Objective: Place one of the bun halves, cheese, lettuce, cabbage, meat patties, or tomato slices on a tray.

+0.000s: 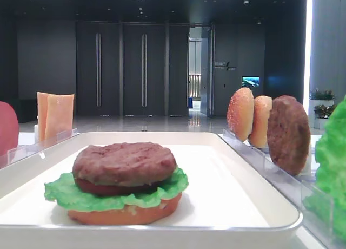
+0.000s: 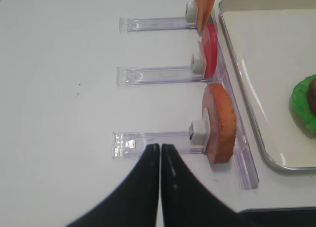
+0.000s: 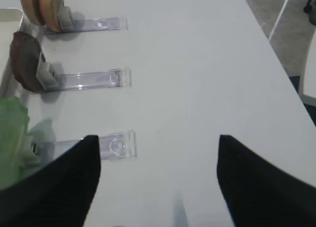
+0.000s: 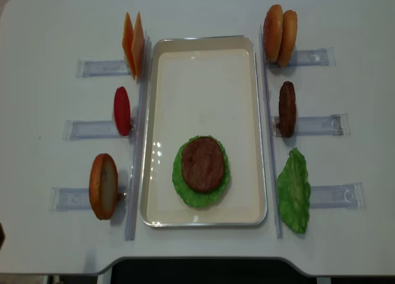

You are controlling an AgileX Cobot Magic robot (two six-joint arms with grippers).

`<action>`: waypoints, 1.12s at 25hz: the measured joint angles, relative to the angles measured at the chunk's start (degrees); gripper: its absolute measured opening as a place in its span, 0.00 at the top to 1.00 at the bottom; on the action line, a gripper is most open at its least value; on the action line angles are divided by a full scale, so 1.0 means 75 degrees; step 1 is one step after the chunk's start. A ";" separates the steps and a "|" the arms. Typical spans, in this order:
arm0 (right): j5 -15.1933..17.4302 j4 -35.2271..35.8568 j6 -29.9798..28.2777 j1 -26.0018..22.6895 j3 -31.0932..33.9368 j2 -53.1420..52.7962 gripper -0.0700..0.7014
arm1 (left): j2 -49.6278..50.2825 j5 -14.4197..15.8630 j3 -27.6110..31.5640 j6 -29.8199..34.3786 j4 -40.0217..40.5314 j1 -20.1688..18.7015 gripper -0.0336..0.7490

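On the white tray point(image 4: 203, 80) lies a stack: bun half point(image 1: 124, 215), lettuce point(image 1: 65, 194), a tomato slice point(image 1: 105, 188) and a meat patty point(image 4: 202, 164) on top. Left of the tray stand cheese point(image 4: 133, 44), a tomato slice point(image 4: 122, 110) and a bun half point(image 2: 219, 121). On its right stand two bun halves point(image 4: 279, 32), a patty point(image 3: 24, 61) and lettuce point(image 4: 294, 188). My left gripper point(image 2: 160, 147) is shut and empty, over the clear holder left of the bun half. My right gripper point(image 3: 157, 138) is open and empty above bare table right of the lettuce point(image 3: 10, 138). No cabbage shows.
Clear plastic holder strips point(image 4: 92, 68) lie on the white table on both sides of the tray, with long clear rails point(image 4: 137, 142) along its edges. The table's right edge point(image 3: 276, 54) and front edge point(image 4: 203, 262) are near.
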 joint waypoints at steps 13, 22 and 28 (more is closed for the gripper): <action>-0.0292 0.0259 -0.0201 0.0000 0.0177 -0.0018 0.29 | 0.0000 0.0000 0.0000 -0.0003 0.0006 0.0000 0.96; -0.0292 0.0259 -0.0203 0.0000 0.0177 -0.0018 0.29 | 0.0000 0.0000 0.0000 -0.0003 0.0006 0.0000 0.96; -0.0292 0.0266 -0.0203 0.0000 0.0177 -0.0018 0.29 | 0.0000 0.0000 0.0000 -0.0003 0.0006 0.0000 0.96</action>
